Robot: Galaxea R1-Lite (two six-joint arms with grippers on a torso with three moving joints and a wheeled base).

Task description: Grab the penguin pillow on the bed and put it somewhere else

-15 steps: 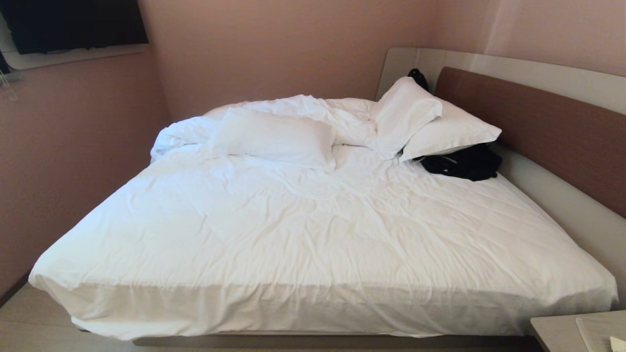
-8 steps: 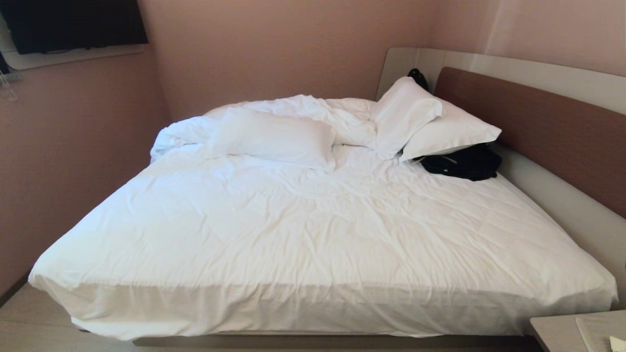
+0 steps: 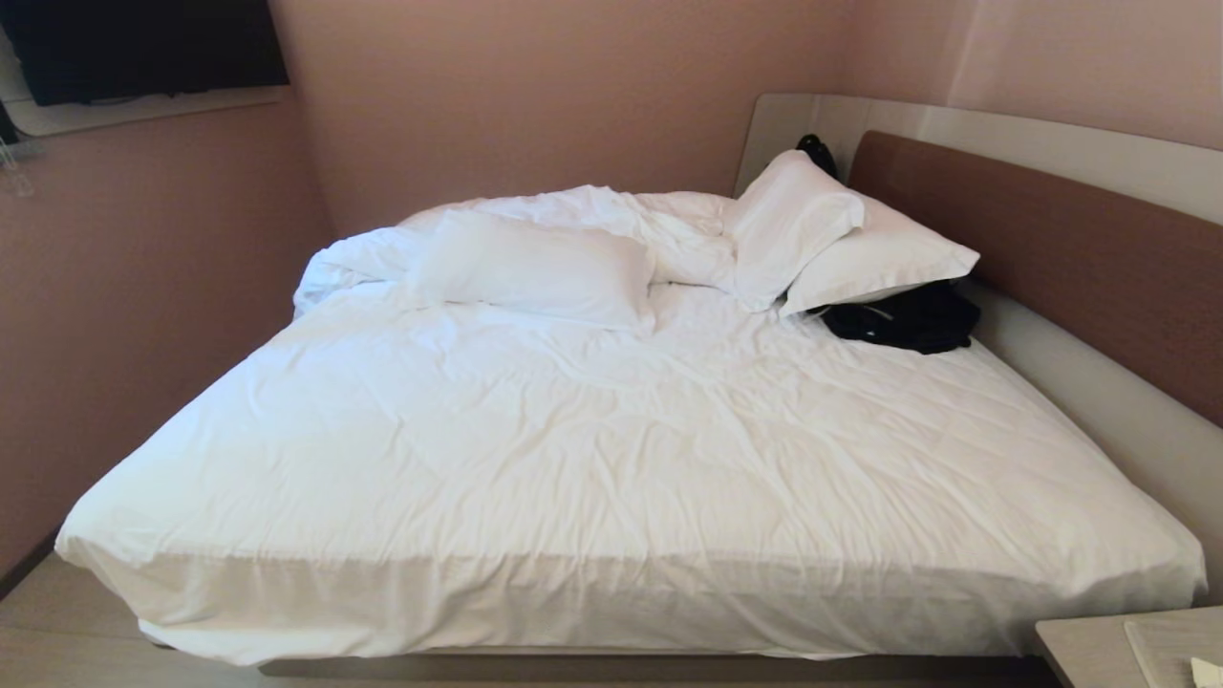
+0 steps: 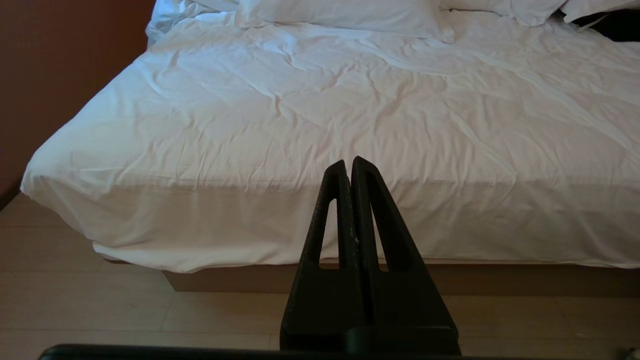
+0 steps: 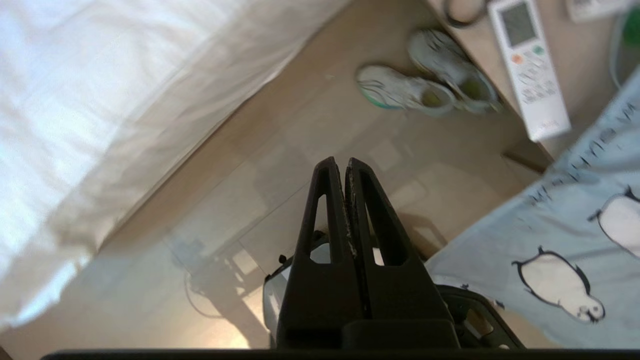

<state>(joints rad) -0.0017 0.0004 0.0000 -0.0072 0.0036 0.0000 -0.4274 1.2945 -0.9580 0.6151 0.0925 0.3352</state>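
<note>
— Wooden floor point(image 5: 300, 130) first: what hangs over it?
— Right gripper point(image 5: 345, 162), fingers pressed together, empty, pointing down; the penguin pillow point(image 5: 565, 250) lies just beside it, off the bed point(image 3: 611, 459).
— And left?
— Left gripper point(image 4: 350, 162), clenched, aimed level at the bed's near edge. Farther: white pillows point(image 3: 535, 268), black bag point(image 3: 903, 320).

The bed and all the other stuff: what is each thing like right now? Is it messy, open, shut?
bed: unmade, white cover rumpled.
white pillows: one lying flat, two stacked near the headboard.
black bag: slumped under the stacked pillows.
penguin pillow: off the bed, not gripped.
left claw: shut, empty.
right claw: shut, empty, over the floor.
shoes: on the floor, side by side.
</note>
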